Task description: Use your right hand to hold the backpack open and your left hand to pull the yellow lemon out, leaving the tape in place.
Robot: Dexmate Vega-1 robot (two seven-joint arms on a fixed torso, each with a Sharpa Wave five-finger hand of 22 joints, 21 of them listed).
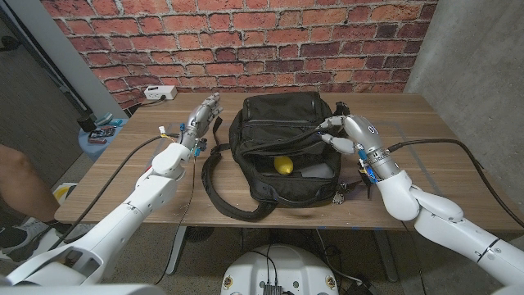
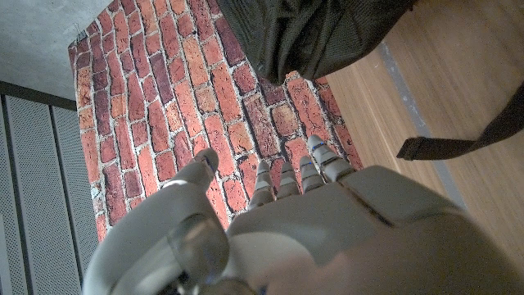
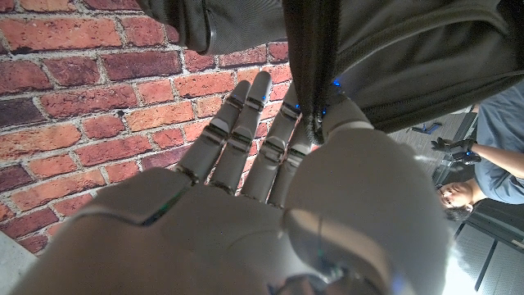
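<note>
I am at the holding-open step. My right robot hand (image 1: 348, 133) is at the right rim of the black backpack (image 1: 278, 115), which lies on the wooden worktop (image 1: 426, 123) with its mouth gaping toward me. In the right wrist view a fold of the bag's edge sits between the thumb and the straight fingers (image 3: 246, 131), so I judge it pinches the rim and props the opening.

The yellow lemon (image 1: 283, 165) lies inside the open mouth, near its middle, in plain sight from the head camera. I cannot make out the tape in the bag's dark interior.

My left robot hand (image 1: 203, 117) hovers just beside the bag's left side, outside it, fingers extended and apart, holding nothing.

The next move, as I judge it, calls for bringing the left robot hand across and down into the opening, then closing on the lemon alone.

Room is tight: the zipper rim frames the mouth, and a loose strap (image 1: 225, 197) loops over the worktop by the front edge, where it could snag. Left of the bag the worktop holds a white power box and cables.
</note>
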